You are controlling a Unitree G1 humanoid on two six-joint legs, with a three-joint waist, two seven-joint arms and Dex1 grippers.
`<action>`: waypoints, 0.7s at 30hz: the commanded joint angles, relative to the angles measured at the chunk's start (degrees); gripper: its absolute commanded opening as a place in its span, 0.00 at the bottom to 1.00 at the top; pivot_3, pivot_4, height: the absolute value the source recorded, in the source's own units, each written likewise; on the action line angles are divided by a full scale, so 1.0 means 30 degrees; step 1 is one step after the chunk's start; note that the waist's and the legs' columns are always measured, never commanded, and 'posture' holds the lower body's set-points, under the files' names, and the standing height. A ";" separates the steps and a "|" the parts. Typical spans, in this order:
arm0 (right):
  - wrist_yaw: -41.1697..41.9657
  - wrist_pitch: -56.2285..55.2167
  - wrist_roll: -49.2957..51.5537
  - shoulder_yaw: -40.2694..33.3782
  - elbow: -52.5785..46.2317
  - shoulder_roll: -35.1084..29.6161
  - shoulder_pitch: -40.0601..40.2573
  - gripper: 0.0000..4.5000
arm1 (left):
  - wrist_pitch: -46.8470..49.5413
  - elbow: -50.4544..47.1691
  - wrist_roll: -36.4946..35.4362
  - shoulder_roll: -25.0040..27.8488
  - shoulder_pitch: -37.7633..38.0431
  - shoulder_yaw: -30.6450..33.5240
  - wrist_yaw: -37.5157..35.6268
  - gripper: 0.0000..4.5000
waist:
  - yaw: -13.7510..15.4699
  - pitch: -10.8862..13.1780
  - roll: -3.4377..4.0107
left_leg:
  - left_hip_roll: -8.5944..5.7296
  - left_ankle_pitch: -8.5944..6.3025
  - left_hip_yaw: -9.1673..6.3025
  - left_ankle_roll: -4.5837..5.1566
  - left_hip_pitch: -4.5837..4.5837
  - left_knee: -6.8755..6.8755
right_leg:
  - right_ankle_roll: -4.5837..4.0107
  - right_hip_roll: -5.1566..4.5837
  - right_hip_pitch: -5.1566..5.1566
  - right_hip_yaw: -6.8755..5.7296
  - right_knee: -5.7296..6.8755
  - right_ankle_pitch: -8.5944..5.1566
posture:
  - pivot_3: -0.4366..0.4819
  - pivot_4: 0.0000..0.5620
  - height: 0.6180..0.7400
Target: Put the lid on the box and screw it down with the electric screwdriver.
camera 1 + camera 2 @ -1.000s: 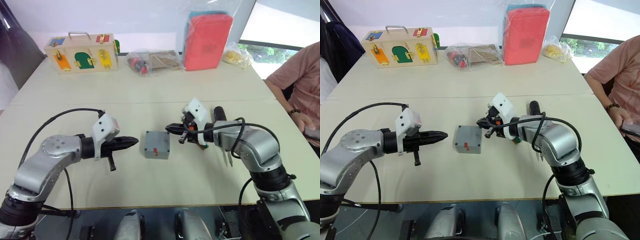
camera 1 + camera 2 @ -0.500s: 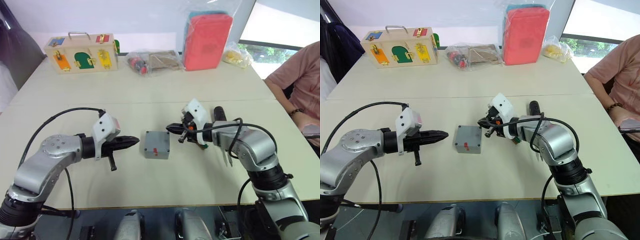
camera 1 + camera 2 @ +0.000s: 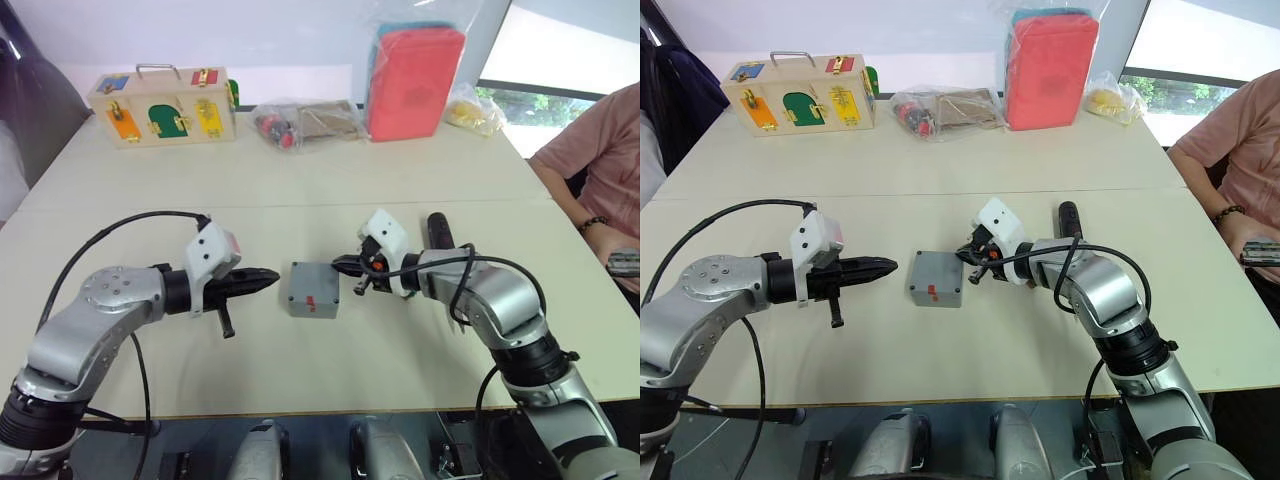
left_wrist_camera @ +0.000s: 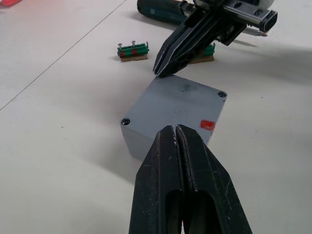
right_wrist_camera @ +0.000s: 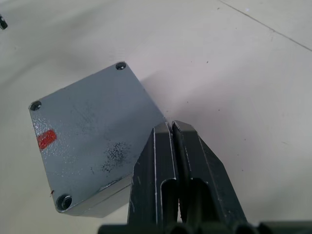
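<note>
Both grippers closed, holding nothing; box (image 3: 314,289) sits between them on the table (image 3: 400,170).

Right gripper (image 5: 171,127) has its tip at the box's corner (touching or just beside, can't tell). Left gripper (image 4: 176,132) points at the box's opposite side, near but apart. Lid (image 4: 179,98) is on the box, red mark facing up. Electric screwdriver (image 3: 438,230) lies behind my right arm.
</note>
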 commanded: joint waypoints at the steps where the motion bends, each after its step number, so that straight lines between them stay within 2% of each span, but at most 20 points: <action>1: 0.0328 -0.0478 -0.0249 0.0167 -0.0186 0.0010 0.0081 0.17 | -0.0140 -0.0531 -0.0189 0.0084 -0.0140 0.0579 -0.0032 0.00 | 0.0000 0.0000 0.0000 | 0.0000 0.0000 -0.0001 0.0001 0.0000 0.0000 | 0.0000 0.0000 0.0000 0.0000 0.0000 0.0000 | 0.48 0.27 0.92; 7: 0.0793 -0.0387 0.0088 -0.0324 -0.0850 -0.0203 0.0225 0.73 | -0.0272 -0.0303 -0.0090 0.0119 -0.0190 0.0544 -0.0222 0.00 | 0.0003 0.0001 0.0000 | 0.0000 0.0000 0.0000 0.0000 0.0000 0.0000 | 0.0000 0.0000 0.0000 0.0000 0.0000 0.0000 | 0.48 0.27 0.92; 10: 0.0541 0.0754 0.0671 -0.2173 -0.2265 -0.1199 -0.0102 0.96 | -0.0383 -0.0015 0.0015 -0.0132 -0.0746 0.0170 -0.0287 0.00 | 0.0063 0.0048 0.0008 | 0.0000 0.0000 0.0000 0.0000 -0.0001 0.0000 | 0.0000 -0.0003 -0.0001 0.0000 0.0000 0.0000 | 0.48 0.27 0.92; 11: 0.0342 0.1120 0.0836 -0.2687 -0.2577 -0.1381 -0.0201 0.99 | -0.0394 0.0031 0.0007 -0.0189 -0.0872 0.0103 -0.0314 0.00 | 0.0083 0.0057 0.0009 | -0.0003 0.0000 -0.0005 0.0000 -0.0002 0.0001 | 0.0000 -0.0006 0.0001 -0.0002 0.0000 0.0000 | 0.48 0.27 0.92; 15: -0.0057 0.3587 0.1817 -0.4974 -0.3397 -0.2495 -0.0645 0.99 | -0.0381 0.0211 -0.0111 -0.0494 -0.1419 -0.0099 -0.0513 0.00 | 0.0066 0.0074 0.0006 | -0.0010 0.0001 -0.0001 -0.0001 -0.0004 0.0006 | 0.0000 -0.0015 0.0006 -0.0001 -0.0004 0.0000 | 0.48 0.27 0.92; 18: 0.0417 0.6160 0.2181 -0.5737 -0.3195 -0.5044 -0.1320 0.99 | -0.0728 0.0753 0.0115 -0.0936 -0.2203 -0.0584 -0.0867 0.00 | 0.0084 0.0095 0.0016 | -0.0013 0.0000 0.0001 -0.0001 -0.0006 0.0006 | 0.0000 -0.0018 0.0006 -0.0002 -0.0007 0.0000 | 0.48 0.27 0.92; 21: 0.0866 0.7726 0.2142 -0.5094 -0.1781 -0.7204 -0.2223 0.99 | -0.1132 0.1285 0.0403 -0.1371 -0.2751 -0.1005 -0.1106 0.00 | 0.0062 0.0105 0.0024 | -0.0015 0.0001 0.0010 0.0000 -0.0006 0.0006 | -0.0006 -0.0018 0.0005 0.0002 -0.0012 -0.0003 | 0.48 0.27 0.92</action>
